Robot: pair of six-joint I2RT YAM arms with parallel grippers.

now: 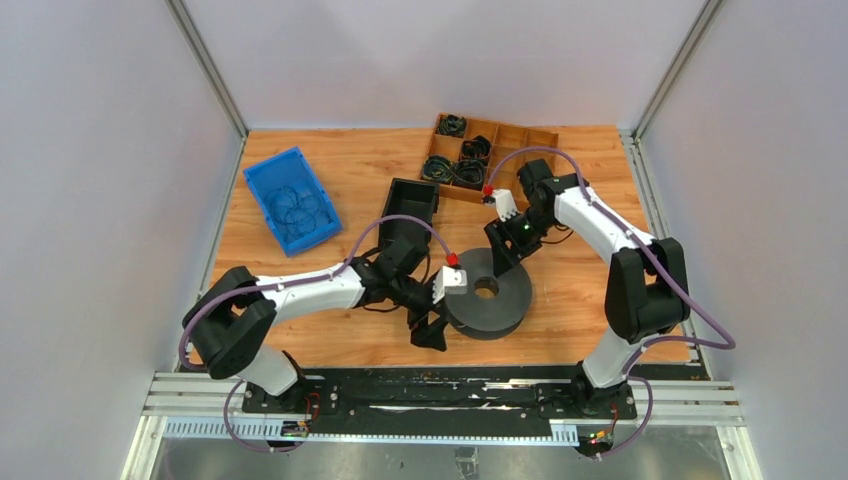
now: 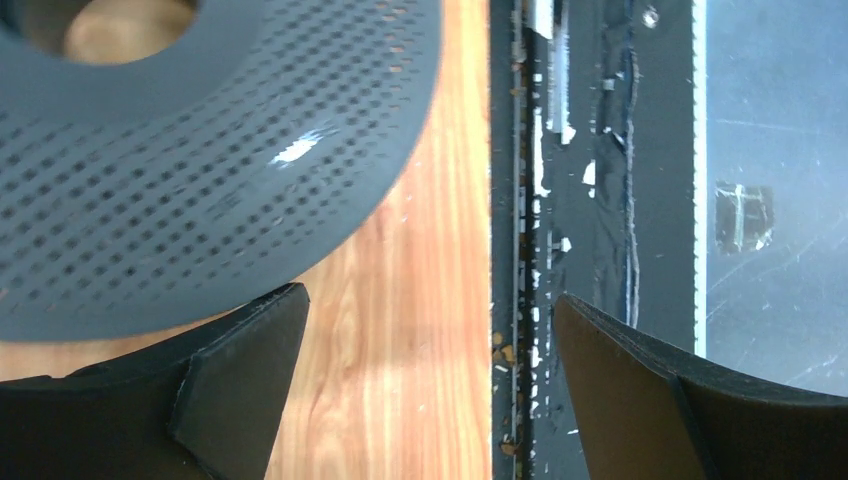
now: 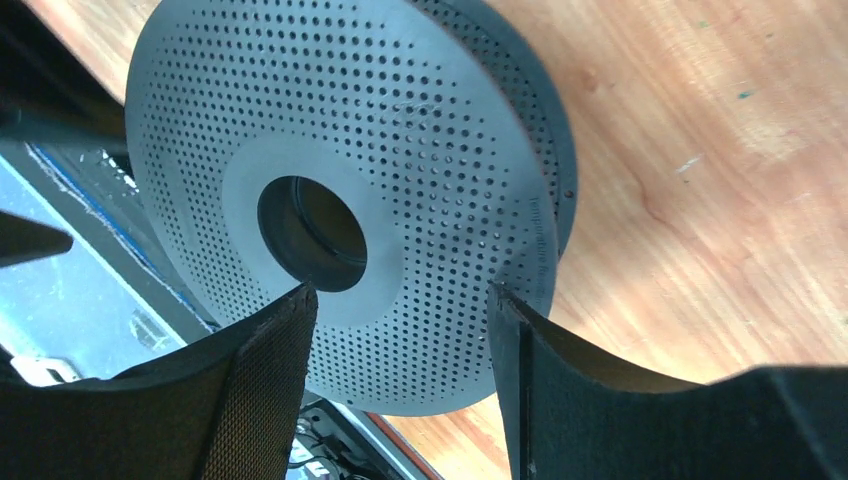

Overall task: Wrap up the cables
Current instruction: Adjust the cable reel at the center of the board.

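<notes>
Two arms meet at a dark grey spool (image 1: 510,300) that lies flat on the wooden table (image 1: 570,290), near the front edge. The spool's upper flange is perforated, with a plain ring round a central hole.

Left gripper (image 1: 430,330): low at the spool's near-left rim. Its wrist view shows both fingers (image 2: 240,390) spread wide, with bare wood and the black mounting rail (image 2: 600,150) showing between them. The flange edge sits just beyond one finger, and contact cannot be confirmed. This pincer is parted and grips nothing.

Right gripper (image 1: 503,250): at the spool's far rim, angled down toward the flange. Its fingers (image 3: 250,390) are likewise apart. The perforated face shows through the gap and nothing is held.

Cables: coiled in the wooden tray at the far edge, with more in the blue bin. A small white glint on the flange in the left wrist view is too slight to identify.

Other items noted:
- a blue bin (image 1: 270,160) at the far left, holding thin blue wires (image 1: 295,208)
- a black open box (image 1: 412,183) between the bin and the spool
- a wooden divided tray (image 1: 512,138) at the far edge, with black and green coiled bundles (image 1: 455,170) in its left compartments
- purple cords (image 1: 400,217) looping along both arms
</notes>
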